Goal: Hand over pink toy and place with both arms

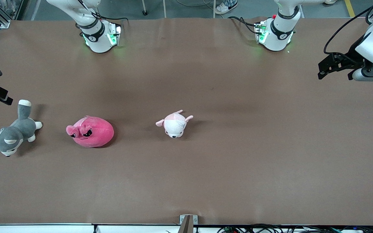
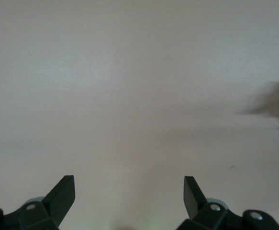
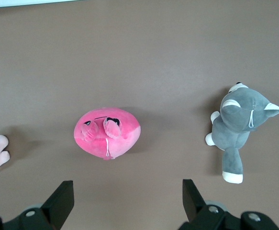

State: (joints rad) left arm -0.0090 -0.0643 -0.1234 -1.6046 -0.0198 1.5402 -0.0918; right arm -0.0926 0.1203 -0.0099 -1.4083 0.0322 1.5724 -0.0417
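The pink toy (image 1: 90, 131) is lying on the table (image 1: 238, 145) toward the right arm's end, between a grey plush (image 1: 11, 136) and a pale plush (image 1: 174, 124), probably within that arm's reach. The right gripper (image 3: 128, 196) is hovering above it, fingers spread. The left gripper (image 2: 129, 191) is waiting over bare table, fingers apart.

Brown-covered table (image 1: 238, 155) fills nearly the whole front frame, both arm bases mounted along its top edge. Three plush toys lie on it in a rough row at mid-height: grey husky plush (image 1: 10, 134) at the frame's left edge, round hot-pink plush (image 1: 91, 132) just right of it, pale pink-and-white puppy plush (image 1: 174, 124) near frame centre, none touching. The right half and the lower band of the tabletop show only the brown cover.
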